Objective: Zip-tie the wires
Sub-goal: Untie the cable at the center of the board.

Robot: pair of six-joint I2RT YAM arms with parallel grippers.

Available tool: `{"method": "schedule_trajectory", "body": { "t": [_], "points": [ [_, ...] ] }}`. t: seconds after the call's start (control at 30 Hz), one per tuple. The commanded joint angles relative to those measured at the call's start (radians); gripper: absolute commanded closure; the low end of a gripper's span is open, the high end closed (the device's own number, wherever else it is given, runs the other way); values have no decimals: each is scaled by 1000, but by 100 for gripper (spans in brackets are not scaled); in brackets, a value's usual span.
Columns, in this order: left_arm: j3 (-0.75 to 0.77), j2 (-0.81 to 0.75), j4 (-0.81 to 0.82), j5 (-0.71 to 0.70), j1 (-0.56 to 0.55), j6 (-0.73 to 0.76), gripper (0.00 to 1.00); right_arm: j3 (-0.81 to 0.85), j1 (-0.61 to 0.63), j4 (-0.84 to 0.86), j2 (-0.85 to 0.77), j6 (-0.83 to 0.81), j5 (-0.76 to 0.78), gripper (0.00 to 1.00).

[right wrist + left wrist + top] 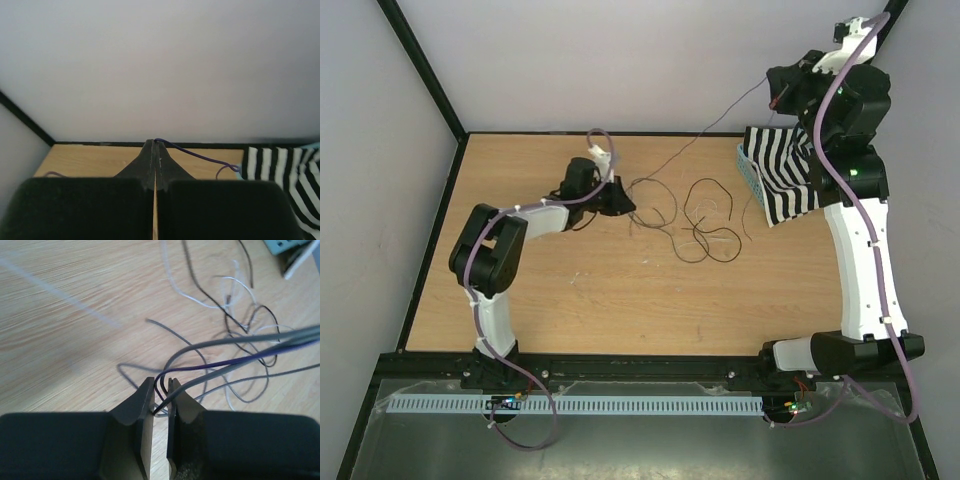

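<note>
left gripper (161, 389): I see its jaws pinched narrow on a few strands at the tips, grey, black and one purple.
wires (695, 220): very thin strands, mostly black with some pale grey. They lie in loose loops on the table (540, 300), just right of the left gripper, and one strand rises toward the far right.
right gripper (156, 143): raised over the far right corner, jaws closed flat, with a thin purple strand leaving the tip.
striped cloth (785, 175): drapes over a teal basket (748, 165) beneath that arm.
hard to tell: how many strands each gripper holds; the far loops blur in my left wrist view.
</note>
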Motion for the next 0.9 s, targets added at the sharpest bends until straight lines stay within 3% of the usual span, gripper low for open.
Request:
{"method": "schedule_trajectory", "body": {
  "t": [0.0,0.33,0.67,0.77,0.87],
  "points": [
    [-28,-48,13,1,68,-62,80,-7,-5,-17,-27,-61,158,100],
    [-19,-20,10,-38,197,-126,78,29,-6,-101,-52,-176,416,100],
    [33,-7,-45,-89,305,-150,85,5,-5,-162,-114,-269,673,100],
    [37,-14,-47,-69,343,-171,87,-21,-6,-160,-135,-258,629,100],
    [47,-25,-47,-24,345,-176,89,-40,-5,-157,-142,-226,455,100]
  ]
}}
